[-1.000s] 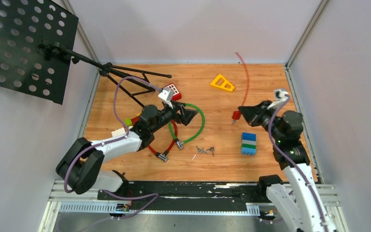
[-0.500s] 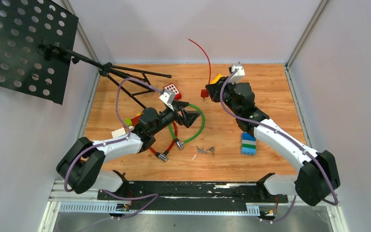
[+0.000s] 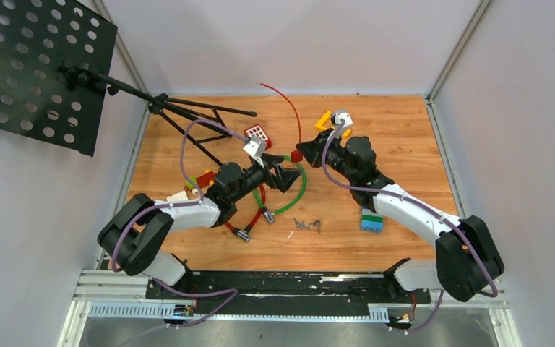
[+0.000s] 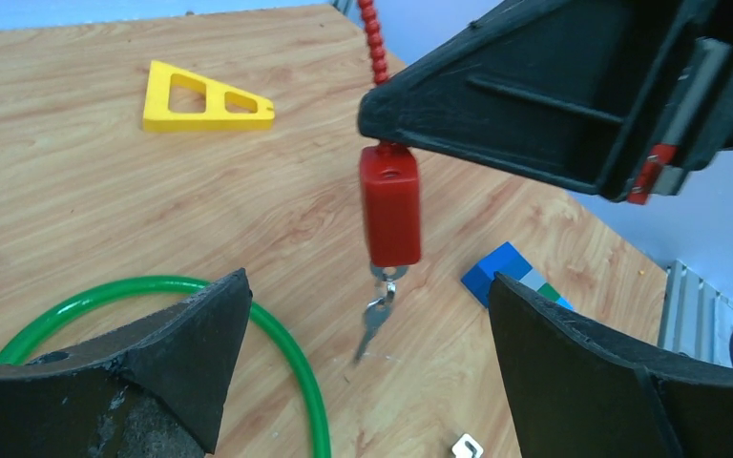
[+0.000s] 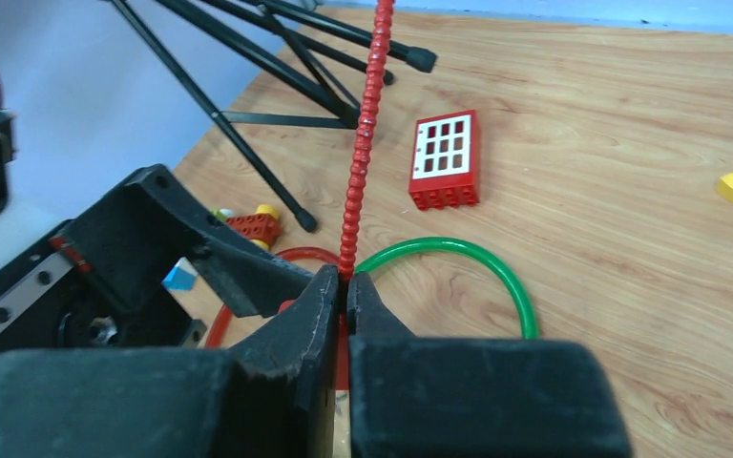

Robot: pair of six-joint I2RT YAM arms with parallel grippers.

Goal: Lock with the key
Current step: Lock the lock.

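Note:
My right gripper is shut on the red beaded cable of a red cable lock. The red lock body hangs just below its fingers. A small silver key dangles on a ring from the body's underside, above the table. My left gripper is open and empty. It faces the lock from the left, with the key hanging between and beyond its two fingers. The right gripper fills the top right of the left wrist view.
A green cable loop and a red one lie under the left gripper. There are also a red window brick, a yellow triangle, a blue-green block, small metal bits, and music stand legs at the back left.
My right arm has swung from the right side of the table to the middle, carrying the red lock to just in front of the left gripper. The left gripper has stayed open, nearly still.

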